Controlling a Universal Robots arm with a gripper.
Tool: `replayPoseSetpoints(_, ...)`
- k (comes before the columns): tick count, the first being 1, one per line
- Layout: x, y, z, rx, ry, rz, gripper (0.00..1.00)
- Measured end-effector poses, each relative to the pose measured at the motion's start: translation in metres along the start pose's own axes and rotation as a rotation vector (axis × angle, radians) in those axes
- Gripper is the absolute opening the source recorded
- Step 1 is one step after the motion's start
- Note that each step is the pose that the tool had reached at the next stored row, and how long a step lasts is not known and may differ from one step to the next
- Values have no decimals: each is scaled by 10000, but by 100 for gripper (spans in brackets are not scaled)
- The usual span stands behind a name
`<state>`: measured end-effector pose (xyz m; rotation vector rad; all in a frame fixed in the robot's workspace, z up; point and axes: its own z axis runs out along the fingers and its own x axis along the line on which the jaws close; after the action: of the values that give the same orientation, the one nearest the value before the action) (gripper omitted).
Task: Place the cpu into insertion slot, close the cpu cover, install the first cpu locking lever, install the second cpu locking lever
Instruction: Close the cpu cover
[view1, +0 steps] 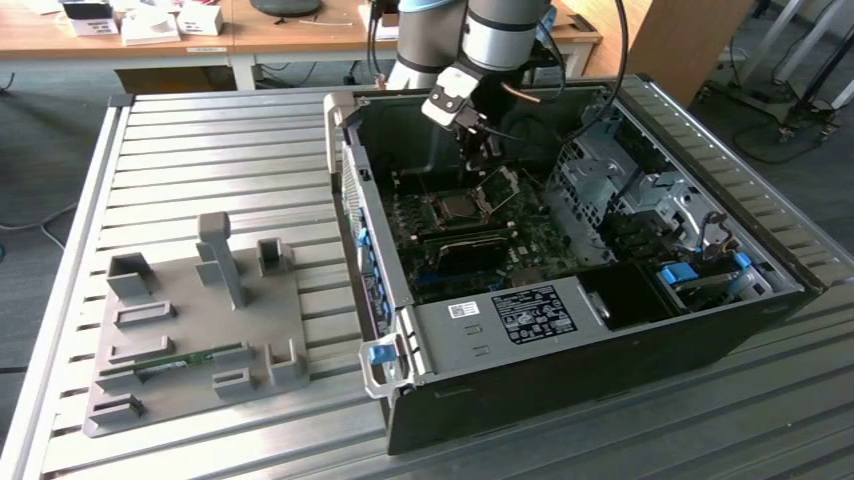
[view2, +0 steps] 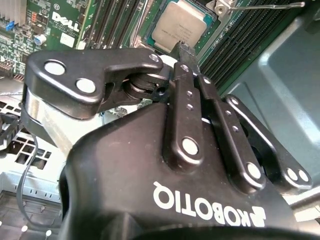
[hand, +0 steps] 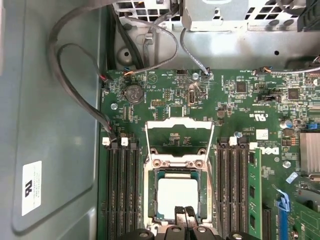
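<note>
First wrist view: one gripper (hand: 185, 216), its two fingers pressed together with nothing pinched between them; tips sit at one edge of the single cpu (hand: 177, 192), the edge opposite the cover's hinge; contact cannot be told; cpu lies flat in the one insertion slot (hand: 149, 200); one cpu cover (hand: 179, 121) stands raised on its hinge, not lowered; two banks of long black memory slots (hand: 121, 190), one on each side of the slot; one green memory module (hand: 255, 190) in one bank; one coin cell (hand: 132, 93) beyond the cover. Exterior view: one open computer case (view1: 534, 400) on one slatted table (view1: 200, 150); one grey fixture tray (view1: 187, 290) to the exterior view's left of the case.
</note>
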<state>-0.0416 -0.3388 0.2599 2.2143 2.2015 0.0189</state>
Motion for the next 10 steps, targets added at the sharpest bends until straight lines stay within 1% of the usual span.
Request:
replayPoseSetpoints(4, 0, 1, -35, -1, -15, 0, 11)
replayPoseSetpoints(10, 0, 1, -38, 0, -21, 0, 11)
